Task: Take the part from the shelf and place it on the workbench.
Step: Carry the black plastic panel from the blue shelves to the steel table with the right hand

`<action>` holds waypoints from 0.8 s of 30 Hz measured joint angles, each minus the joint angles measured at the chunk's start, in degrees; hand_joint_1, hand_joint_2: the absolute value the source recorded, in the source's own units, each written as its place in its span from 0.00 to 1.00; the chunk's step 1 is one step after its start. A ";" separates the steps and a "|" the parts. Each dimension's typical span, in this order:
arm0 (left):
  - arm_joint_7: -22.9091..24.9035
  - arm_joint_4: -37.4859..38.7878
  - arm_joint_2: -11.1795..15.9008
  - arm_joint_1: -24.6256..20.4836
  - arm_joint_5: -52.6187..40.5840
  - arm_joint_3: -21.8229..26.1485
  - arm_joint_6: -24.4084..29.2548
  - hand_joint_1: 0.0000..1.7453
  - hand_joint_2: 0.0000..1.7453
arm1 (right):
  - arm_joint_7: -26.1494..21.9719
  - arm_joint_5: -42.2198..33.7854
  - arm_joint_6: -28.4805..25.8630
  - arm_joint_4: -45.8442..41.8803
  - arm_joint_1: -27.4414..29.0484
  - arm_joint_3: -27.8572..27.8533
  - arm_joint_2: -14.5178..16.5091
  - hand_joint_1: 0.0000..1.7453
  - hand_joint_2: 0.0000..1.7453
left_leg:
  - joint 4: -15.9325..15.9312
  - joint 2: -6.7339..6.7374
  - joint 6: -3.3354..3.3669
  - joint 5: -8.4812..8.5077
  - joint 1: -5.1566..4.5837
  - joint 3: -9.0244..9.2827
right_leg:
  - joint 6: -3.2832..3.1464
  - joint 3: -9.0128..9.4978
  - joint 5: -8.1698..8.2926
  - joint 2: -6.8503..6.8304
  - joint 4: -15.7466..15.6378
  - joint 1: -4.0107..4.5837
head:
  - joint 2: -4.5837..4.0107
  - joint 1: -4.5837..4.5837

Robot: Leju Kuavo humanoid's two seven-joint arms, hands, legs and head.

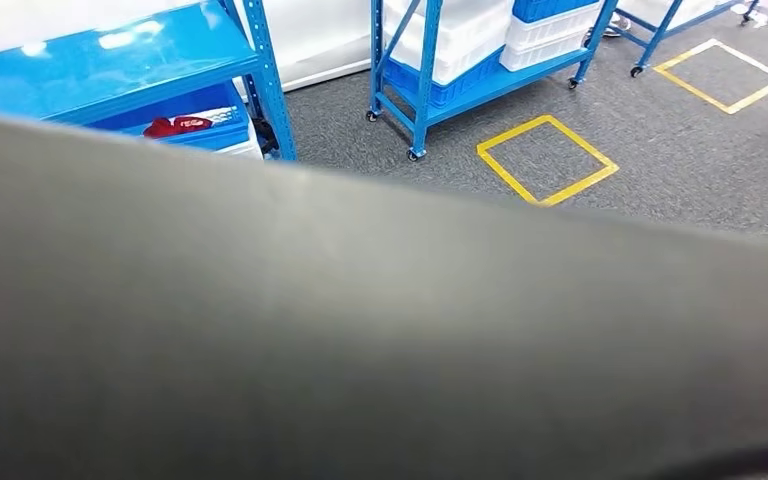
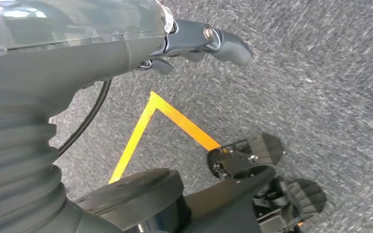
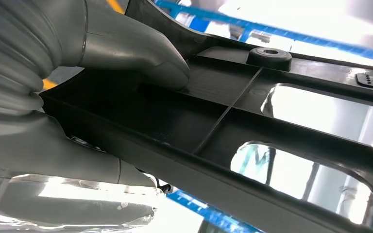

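Carrying the part (image 3: 252, 141) well is the job now, I'd judge: the long black moulded piece, ribbed with cut-out windows and a round boss, is off the shelf and held up close in front of the robot, where it spreads as a broad dark blur across the lower head view. The right robot hand (image 3: 102, 97) grips it at one end, its thick grey thumb (image 3: 141, 56) pressed down on the inner face while the rest of the hand wraps under the edge. The left robot hand (image 2: 194, 43) hangs over the grey carpet (image 2: 320, 73) holding nothing, one finger stretched out and the others tucked short; whether that counts as spread or curled I cannot tell. A blue shelf (image 1: 110, 55) stands just off to the left, with a yellow taped square (image 1: 547, 160) on the floor ahead. With so long a piece held from one end, it could sag or swing, so a steady wrist and slow turning look wise. No surface to receive it is in sight, so it needs finding first.
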 joint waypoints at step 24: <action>-0.83 0.00 0.22 0.60 0.61 -0.01 0.08 0.00 1.00 | 3.05 4.77 -0.22 -5.66 2.35 -5.72 -0.15 0.90 1.00 | 14.28 4.14 -1.02 -6.10 -0.37 -6.01 | -2.07 1.57 -1.29 -4.38 -0.24 0.47 | 0.00 -0.02</action>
